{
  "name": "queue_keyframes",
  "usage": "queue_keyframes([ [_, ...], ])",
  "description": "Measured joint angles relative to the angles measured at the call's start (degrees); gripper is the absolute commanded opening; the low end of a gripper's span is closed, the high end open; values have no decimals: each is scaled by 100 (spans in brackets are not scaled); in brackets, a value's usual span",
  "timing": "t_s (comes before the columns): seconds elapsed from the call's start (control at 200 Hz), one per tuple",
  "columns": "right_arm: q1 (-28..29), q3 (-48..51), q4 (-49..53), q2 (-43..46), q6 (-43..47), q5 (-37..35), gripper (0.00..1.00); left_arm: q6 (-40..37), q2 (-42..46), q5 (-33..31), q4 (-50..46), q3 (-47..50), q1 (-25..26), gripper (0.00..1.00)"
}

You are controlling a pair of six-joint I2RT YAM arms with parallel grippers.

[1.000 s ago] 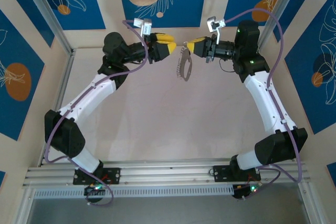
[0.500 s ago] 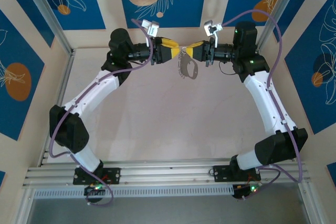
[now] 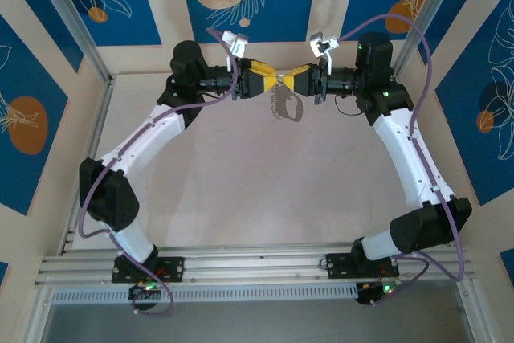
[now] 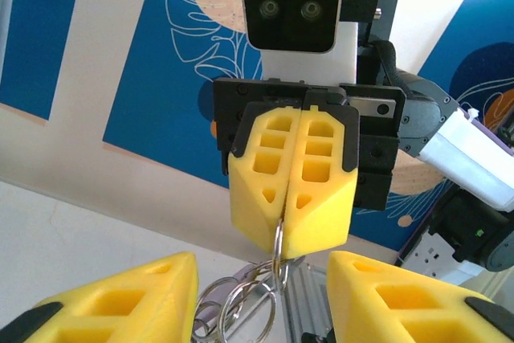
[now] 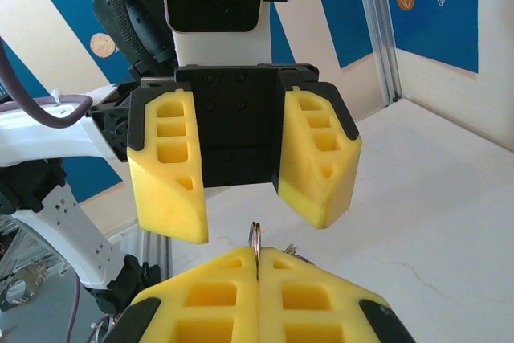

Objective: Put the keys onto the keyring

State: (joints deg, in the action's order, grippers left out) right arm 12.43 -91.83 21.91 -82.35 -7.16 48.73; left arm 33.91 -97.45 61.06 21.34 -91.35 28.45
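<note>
R claw (image 4: pixel 285 237) is clamping keyring (image 3: pixel 284 104), dangling over bench's (image 3: pixel 241 190) far edge. L claw (image 5: pixel 247 214) is gaping just beside. Risk: skewed L pinch twisting ring free. Can't make out key.

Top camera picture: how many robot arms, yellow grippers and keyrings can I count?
Robot arms: 2 (left arm, right arm)
Yellow grippers: 2 (left gripper, right gripper)
keyring: 1
Total: 5
</note>
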Motion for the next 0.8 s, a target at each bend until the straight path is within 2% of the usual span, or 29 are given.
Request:
queue_keyframes([
  [0.29,31,0,44,0,42,0,0,-2,-26,50,-7,-90,57,41],
  [0.48,33,0,46,0,39,0,0,-7,-52,92,-46,-138,98,33],
  [0.63,33,0,44,0,39,-2,0,-9,-103,149,-90,-151,122,31],
  [0.8,33,0,42,0,39,0,0,-138,-131,157,-208,-153,149,15],
])
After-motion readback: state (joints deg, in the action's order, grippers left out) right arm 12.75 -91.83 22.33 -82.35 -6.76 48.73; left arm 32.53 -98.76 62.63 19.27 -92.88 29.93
